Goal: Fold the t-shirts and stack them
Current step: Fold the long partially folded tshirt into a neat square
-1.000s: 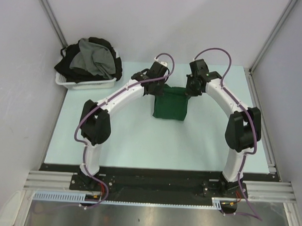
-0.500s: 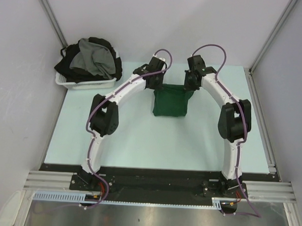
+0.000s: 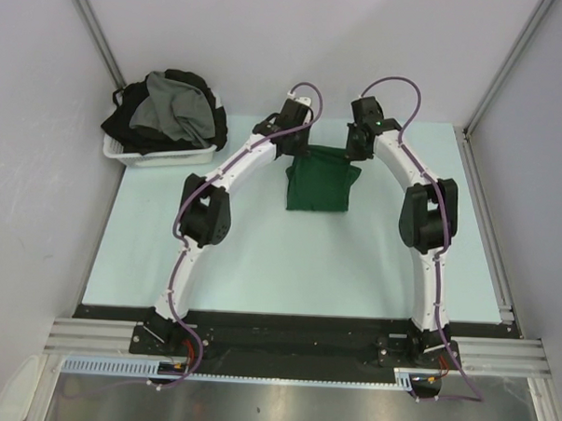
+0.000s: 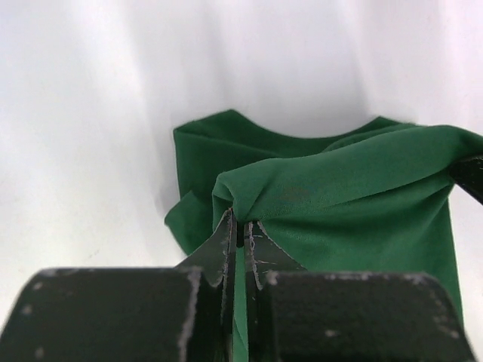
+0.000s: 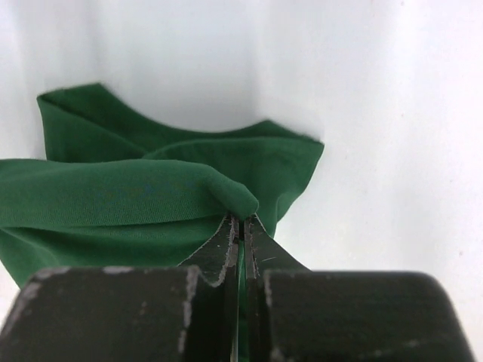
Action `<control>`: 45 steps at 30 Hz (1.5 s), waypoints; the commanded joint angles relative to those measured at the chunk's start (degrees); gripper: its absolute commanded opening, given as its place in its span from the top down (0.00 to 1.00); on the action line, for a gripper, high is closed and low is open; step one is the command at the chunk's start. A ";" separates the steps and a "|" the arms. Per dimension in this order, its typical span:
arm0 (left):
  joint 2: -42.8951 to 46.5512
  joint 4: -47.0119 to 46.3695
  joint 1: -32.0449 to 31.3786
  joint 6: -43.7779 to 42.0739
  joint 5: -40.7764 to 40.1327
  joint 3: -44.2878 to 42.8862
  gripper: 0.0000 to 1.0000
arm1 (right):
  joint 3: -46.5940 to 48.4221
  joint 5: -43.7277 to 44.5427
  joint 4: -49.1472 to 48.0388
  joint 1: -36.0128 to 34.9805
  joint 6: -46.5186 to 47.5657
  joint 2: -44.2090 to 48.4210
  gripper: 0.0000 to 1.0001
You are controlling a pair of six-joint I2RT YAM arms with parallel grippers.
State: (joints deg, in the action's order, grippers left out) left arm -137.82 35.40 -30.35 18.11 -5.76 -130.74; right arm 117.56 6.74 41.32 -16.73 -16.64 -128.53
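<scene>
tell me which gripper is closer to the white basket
Left. The left gripper pinches the far edge of the dark green t-shirt, right of the white basket; the right gripper pinches that edge farther right.

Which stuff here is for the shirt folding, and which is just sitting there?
For the job: green t-shirt, pinched by left pincer and right pincer; grey t-shirt; black t-shirts.
Just lying about: white basket under them; table.

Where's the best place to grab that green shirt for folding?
The green shirt is limp and wide, so pinch both ends of its far edge at once, from above. Both jaws hold it that way now, with the cloth stretched between them.
</scene>
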 commanded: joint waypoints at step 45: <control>-1.05 -2.09 4.60 0.44 -5.14 1.62 0.62 | 15.77 6.27 -7.75 5.31 6.36 -13.77 0.00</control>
State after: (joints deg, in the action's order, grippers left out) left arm -141.88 33.67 -25.76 19.40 -8.47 -130.52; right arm 132.99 10.57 36.07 -10.74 -11.25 -143.94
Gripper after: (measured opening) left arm 0.363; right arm 0.992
